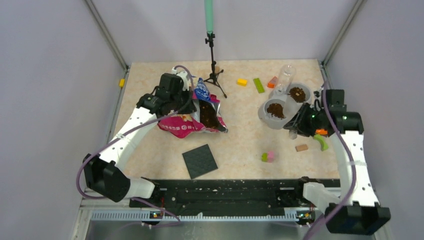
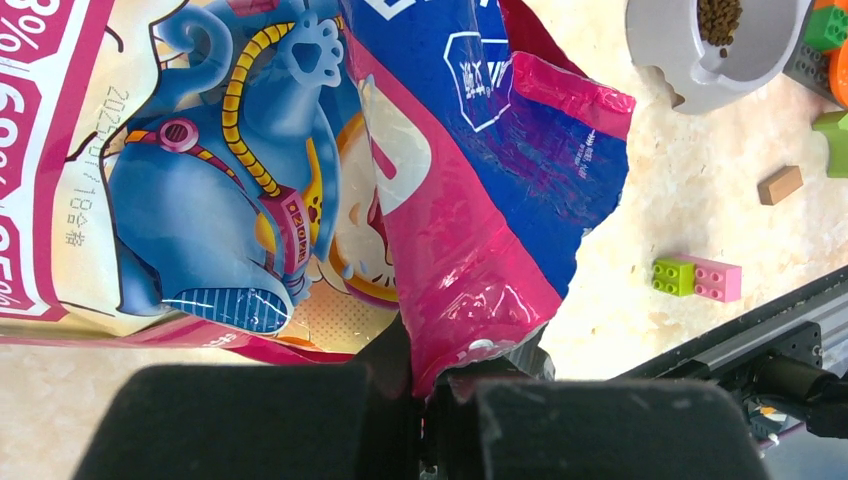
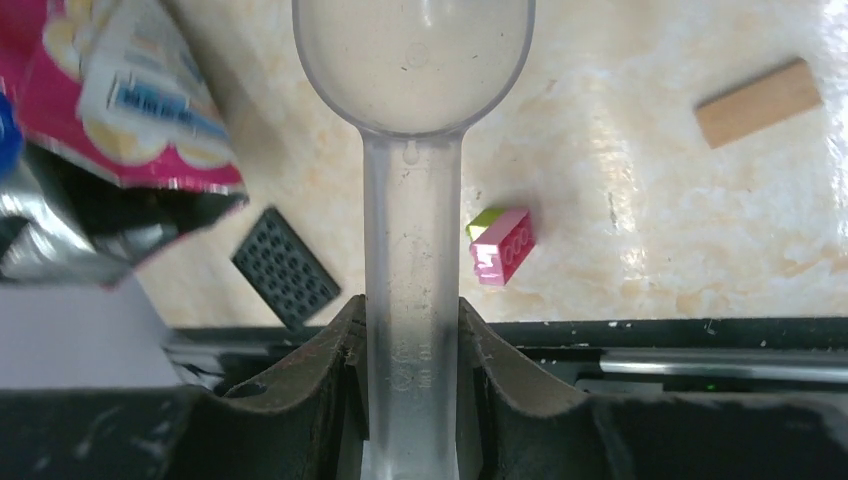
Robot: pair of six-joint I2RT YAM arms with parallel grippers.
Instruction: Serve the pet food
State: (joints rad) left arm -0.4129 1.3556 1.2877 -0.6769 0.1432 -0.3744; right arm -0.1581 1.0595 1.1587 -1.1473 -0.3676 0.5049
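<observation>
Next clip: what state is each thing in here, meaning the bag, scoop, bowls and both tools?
bag: open, kibble showing inside.
left tool: shut on the bag's edge.
scoop: empty.
right tool: shut on the scoop's handle.
bowls: both hold kibble.

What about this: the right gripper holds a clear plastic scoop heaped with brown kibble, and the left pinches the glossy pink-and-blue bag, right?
Not quite. The right wrist view shows the clear plastic scoop empty; the table shows through its bowl. Otherwise yes: the right gripper holds it, and the left gripper pinches the glossy pink-and-blue bag.
</observation>
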